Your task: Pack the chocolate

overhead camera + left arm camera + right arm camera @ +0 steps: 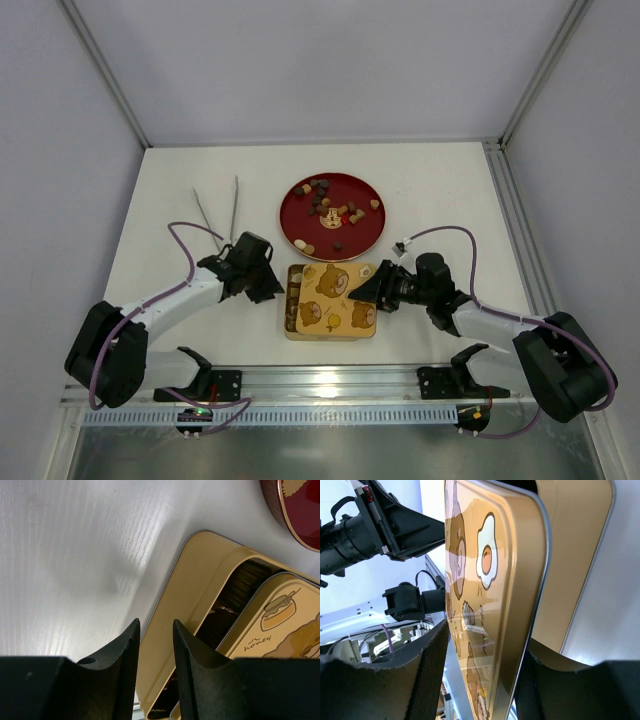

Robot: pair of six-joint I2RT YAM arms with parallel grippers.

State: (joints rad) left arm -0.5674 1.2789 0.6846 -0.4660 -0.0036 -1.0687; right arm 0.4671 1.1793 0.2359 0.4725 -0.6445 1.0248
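Chocolate pieces (322,188) sit on the red plate (362,236), upper centre: small, light, smooth, easily marked, best pinched across the sides. Left gripper (155,630), narrowly parted, is empty beside the gold tin (200,575). Right gripper (485,645) straddles the tin's lid (520,555); I cannot tell whether it grips.

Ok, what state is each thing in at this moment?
Box: partly open, some chocolate inside.
Lid: shifted right on it, leaving a left strip uncovered.
Plate: holds loose chocolate.
Tongs: lying unheld, prongs spread.
Left gripper: jaws narrowly apart at the box's left rim; grip unclear.
Right gripper: jaws astride the lid's edge; grip unclear.
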